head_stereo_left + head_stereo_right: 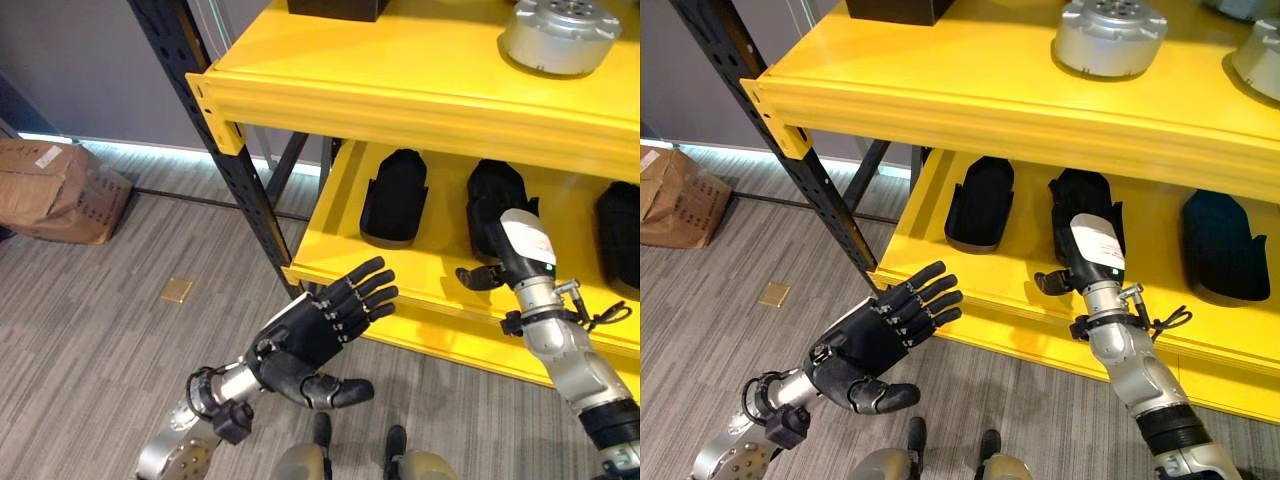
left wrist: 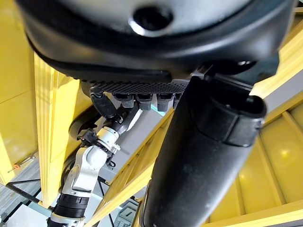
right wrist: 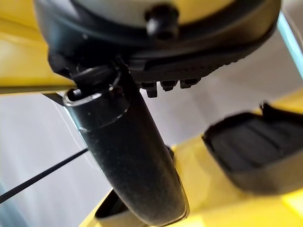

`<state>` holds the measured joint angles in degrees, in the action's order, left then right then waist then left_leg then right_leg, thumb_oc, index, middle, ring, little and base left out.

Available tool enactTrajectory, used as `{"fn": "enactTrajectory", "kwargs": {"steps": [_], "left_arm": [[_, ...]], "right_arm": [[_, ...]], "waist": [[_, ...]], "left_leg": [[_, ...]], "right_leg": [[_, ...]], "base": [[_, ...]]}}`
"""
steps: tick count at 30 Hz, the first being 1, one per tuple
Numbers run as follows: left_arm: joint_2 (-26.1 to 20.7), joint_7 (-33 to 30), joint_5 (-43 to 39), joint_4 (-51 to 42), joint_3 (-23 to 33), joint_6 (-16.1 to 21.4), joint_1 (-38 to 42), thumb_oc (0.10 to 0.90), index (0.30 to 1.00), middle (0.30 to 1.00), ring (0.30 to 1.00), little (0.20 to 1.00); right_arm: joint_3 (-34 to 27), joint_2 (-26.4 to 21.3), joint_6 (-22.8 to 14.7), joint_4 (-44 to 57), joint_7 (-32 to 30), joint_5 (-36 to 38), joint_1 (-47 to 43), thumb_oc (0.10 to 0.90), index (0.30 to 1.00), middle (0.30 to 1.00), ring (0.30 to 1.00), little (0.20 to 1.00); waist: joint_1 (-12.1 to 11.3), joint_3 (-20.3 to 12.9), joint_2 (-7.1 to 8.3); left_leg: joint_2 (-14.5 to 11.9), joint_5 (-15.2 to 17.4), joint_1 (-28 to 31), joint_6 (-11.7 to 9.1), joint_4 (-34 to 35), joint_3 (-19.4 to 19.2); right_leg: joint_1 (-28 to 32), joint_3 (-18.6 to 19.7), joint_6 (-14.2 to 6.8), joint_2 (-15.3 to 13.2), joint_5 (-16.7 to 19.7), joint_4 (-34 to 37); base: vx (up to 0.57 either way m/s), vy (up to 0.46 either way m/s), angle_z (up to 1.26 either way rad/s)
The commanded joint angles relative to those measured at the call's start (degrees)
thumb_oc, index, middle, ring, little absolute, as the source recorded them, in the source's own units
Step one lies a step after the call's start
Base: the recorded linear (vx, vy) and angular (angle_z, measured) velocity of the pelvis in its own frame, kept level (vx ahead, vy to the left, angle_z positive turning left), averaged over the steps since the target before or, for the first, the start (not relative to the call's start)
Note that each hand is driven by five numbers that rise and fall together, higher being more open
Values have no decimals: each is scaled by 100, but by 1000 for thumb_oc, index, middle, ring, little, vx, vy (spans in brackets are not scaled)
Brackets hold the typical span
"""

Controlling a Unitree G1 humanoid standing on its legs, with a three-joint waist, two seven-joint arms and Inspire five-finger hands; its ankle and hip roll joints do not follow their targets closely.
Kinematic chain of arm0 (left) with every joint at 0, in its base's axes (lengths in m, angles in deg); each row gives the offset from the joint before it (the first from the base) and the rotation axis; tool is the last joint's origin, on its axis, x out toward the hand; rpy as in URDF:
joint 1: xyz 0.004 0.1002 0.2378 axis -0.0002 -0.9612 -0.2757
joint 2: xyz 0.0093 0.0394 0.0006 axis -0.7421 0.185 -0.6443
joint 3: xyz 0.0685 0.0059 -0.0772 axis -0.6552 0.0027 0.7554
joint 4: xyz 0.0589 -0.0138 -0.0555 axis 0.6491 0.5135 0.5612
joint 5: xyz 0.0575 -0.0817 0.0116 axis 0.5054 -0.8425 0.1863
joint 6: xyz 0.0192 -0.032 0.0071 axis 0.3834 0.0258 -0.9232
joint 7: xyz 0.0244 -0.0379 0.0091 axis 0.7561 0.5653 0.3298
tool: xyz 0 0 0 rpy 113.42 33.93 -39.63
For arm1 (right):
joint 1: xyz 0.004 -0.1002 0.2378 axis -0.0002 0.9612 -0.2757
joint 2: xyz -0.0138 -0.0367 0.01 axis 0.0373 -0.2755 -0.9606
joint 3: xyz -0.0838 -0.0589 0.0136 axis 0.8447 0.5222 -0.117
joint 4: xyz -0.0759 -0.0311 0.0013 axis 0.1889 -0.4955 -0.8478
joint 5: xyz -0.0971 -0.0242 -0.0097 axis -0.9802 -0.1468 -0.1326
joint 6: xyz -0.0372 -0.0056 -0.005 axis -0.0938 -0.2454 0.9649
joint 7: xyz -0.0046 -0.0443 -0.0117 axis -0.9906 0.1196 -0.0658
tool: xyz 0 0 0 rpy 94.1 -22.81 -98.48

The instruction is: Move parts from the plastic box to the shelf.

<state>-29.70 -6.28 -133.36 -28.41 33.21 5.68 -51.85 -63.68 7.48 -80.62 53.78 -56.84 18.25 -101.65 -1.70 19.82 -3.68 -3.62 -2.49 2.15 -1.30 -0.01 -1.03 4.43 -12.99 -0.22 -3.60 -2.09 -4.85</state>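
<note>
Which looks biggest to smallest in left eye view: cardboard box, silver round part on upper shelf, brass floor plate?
1. cardboard box, cut off at the frame's edge
2. silver round part, close behind; it sits nearer the camera, so the order is unsure
3. brass floor plate, clearly smallest

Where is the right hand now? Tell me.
In the eye views, the right hand reaches onto the lower yellow shelf, over the middle black part, between two other black parts.

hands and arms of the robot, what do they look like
Both arms are jointed silver-grey metal with black bands and clamps. The left hand is all dark, with ribbed segmented fingers. The right hand is dark too, with a white cover on its back bearing a small label.
</note>
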Motion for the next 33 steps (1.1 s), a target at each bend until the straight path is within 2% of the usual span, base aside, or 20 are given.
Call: {"fn": "enactTrajectory", "kwargs": {"steps": [1,5,8,13,19,21,24,27,29,33], "left_arm": [[150,363,-374,-628,156,341,27,900,1000,1000,1000,1000],[145,363,-392,-629,148,348,21,900,1000,1000,1000,1000],[113,303,-387,-628,116,352,60,900,1000,1000,1000,1000],[77,331,-370,-557,141,312,105,900,1000,1000,1000,1000],[69,363,-341,-535,150,228,166,900,1000,1000,1000,1000],[86,341,-328,-534,153,173,212,900,1000,1000,1000,1000],[91,347,-323,-532,157,162,215,900,1000,1000,1000,1000],[98,392,-317,-521,156,128,219,900,1000,1000,1000,1000],[83,418,-386,-536,132,150,224,900,1000,1000,1000,1000],[86,413,-393,-553,108,159,239,900,1000,1000,1000,1000]], "right_arm": [[-568,-305,-424,433,-578,-286,-501,900,1000,1000,1000,1000],[-517,-306,-355,417,-333,14,-418,900,1000,1000,1000,1000],[-385,-329,-531,342,199,174,-463,900,1000,1000,1000,1000],[-138,-493,-459,335,664,482,-578,900,1000,1000,1000,1000],[-9,-524,-294,91,857,779,-759,900,1000,1000,1000,1000],[13,-521,-390,-87,653,446,-864,900,1000,1000,1000,1000],[9,-533,-399,-133,556,411,-881,900,1000,1000,1000,1000],[-120,-521,-227,-298,-50,195,-927,900,1000,1000,1000,1000],[-301,-462,-199,-501,-693,-77,-919,900,1000,1000,1000,1000],[-416,-420,-188,-521,-699,-88,-912,900,1000,1000,1000,1000]], "waist": [[-43,-430,-58],[-18,-421,-73],[-8,-397,-60],[-6,-365,-40],[-30,-308,-33],[-52,-291,-35],[-60,-286,-37],[-73,-251,-64],[-65,-226,-109],[-55,-207,-140]], "left_leg": [[-795,-173,-148,-383,-134,244],[-787,-170,-150,-382,-149,229],[-773,-142,-177,-377,-201,223],[-781,-138,-197,-383,-235,208],[-785,-126,-210,-381,-270,209],[-790,-110,-220,-383,-304,211],[-789,-104,-232,-381,-321,216],[-787,-98,-253,-381,-352,232],[-780,-82,-279,-380,-384,235],[-757,-80,-297,-380,-386,248]], "right_leg": [[-308,321,-247,-590,-627,-1076],[-319,339,-249,-601,-628,-1088],[-358,364,-254,-609,-637,-1127],[-414,388,-258,-602,-616,-1150],[-438,397,-255,-602,-614,-1188],[-446,385,-246,-601,-641,-1238],[-451,383,-242,-600,-649,-1255],[-472,384,-233,-597,-681,-1330],[-504,391,-229,-604,-717,-1396],[-530,393,-230,-615,-730,-1424]], "base": [[31,18,0],[0,0,0],[0,0,0],[2,-7,0],[4,-11,0],[23,-38,1],[0,0,0],[0,0,0],[0,0,0],[0,0,0]]}}
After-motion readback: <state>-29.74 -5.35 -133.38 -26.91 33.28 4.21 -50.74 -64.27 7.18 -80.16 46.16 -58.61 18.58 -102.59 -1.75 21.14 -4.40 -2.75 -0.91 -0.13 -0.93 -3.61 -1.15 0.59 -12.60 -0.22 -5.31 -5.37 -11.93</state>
